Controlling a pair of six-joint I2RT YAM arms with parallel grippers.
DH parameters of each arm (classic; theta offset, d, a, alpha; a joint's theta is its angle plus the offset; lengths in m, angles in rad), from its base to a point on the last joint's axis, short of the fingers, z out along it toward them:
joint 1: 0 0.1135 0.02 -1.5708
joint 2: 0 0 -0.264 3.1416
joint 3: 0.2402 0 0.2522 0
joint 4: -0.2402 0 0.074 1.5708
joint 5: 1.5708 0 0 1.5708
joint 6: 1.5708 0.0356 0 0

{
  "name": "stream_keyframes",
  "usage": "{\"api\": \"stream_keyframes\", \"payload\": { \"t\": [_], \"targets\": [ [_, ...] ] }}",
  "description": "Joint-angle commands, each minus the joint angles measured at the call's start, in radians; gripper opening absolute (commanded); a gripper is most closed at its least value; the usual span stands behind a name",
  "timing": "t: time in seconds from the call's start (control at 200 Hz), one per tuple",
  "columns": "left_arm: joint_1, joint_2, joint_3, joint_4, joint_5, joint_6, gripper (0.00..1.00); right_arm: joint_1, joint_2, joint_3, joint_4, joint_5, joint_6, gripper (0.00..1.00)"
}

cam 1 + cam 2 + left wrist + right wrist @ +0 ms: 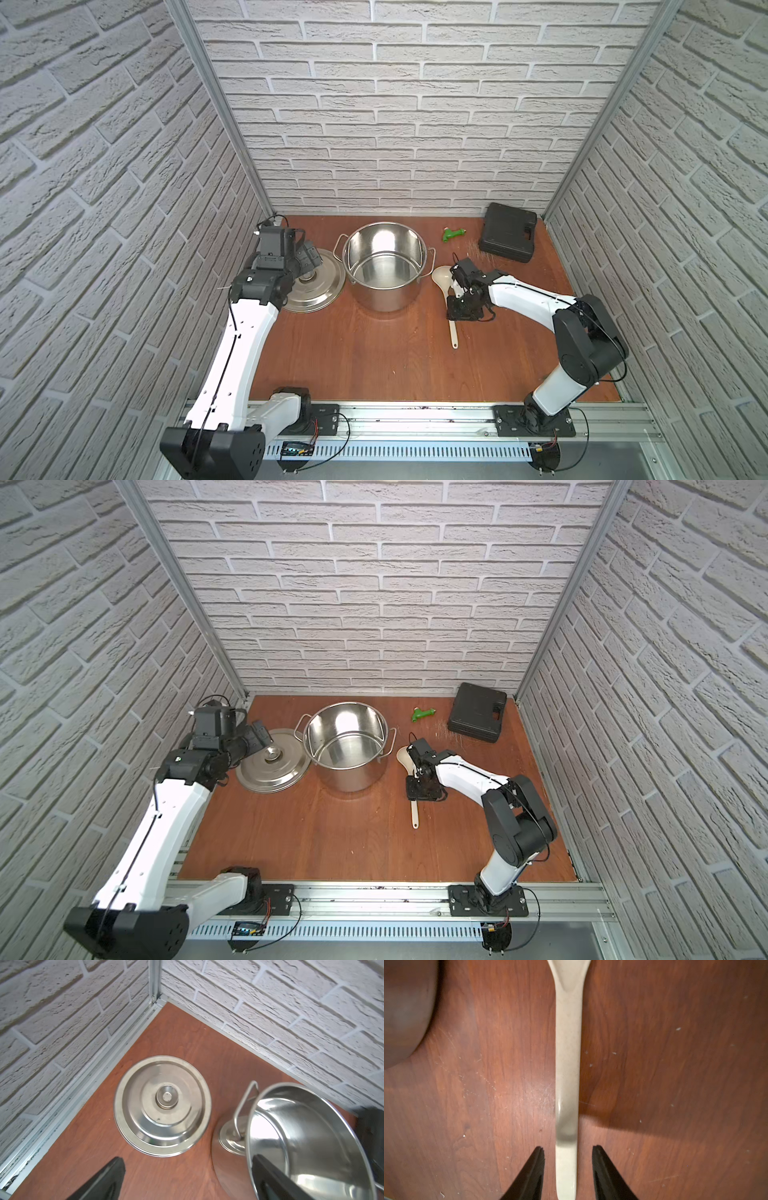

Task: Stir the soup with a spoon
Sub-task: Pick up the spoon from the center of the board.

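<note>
The spoon (441,276) (414,814), a cream ladle, lies flat on the wooden table just right of the steel pot (384,297) (351,779), bowl end toward the back. My right gripper (568,1148) (455,311) points down over the middle of the spoon's handle (568,1053). Its black fingers straddle the handle with a narrow gap on each side, so it stands open. The pot's bottom is bare steel and no soup shows. My left gripper (188,1158) (309,253) hangs wide open above the pot's lid (162,1105) (320,291), holding nothing.
A black case (509,237) lies at the back right, with a small green object (452,234) beside it. Brick walls close in the left, back and right sides. A metal rail (415,415) with both arm bases runs along the front.
</note>
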Motion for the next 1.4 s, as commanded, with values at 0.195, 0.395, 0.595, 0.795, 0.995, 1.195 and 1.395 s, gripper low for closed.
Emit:
{"api": "stream_keyframes", "payload": {
  "t": [0.195,0.395,0.595,0.795,0.995,1.195,1.395],
  "targets": [
    [-0.191,-0.056,0.045,-0.121,-0.082,-0.073,0.98,0.019,0.035,-0.023,0.047,0.007,0.032,0.34],
    [-0.251,-0.053,0.065,-0.138,-0.109,-0.087,0.98,0.019,0.031,-0.047,0.062,0.018,0.057,0.26],
    [-0.272,-0.030,0.088,-0.136,-0.109,-0.080,0.98,0.019,0.024,-0.082,0.082,0.012,0.090,0.15],
    [-0.301,-0.009,0.098,-0.124,-0.111,-0.070,0.98,0.018,-0.024,-0.106,0.074,0.028,0.118,0.02],
    [-0.340,-0.006,0.085,-0.028,-0.035,-0.016,0.98,0.017,-0.104,-0.117,0.038,0.044,0.123,0.02],
    [-0.400,-0.023,0.008,0.207,0.170,0.047,0.98,0.006,-0.218,-0.076,-0.058,0.084,0.121,0.02],
    [-0.484,-0.032,-0.075,0.401,0.231,0.041,0.98,-0.039,-0.357,0.018,-0.183,0.113,0.138,0.02]
  ]
}}
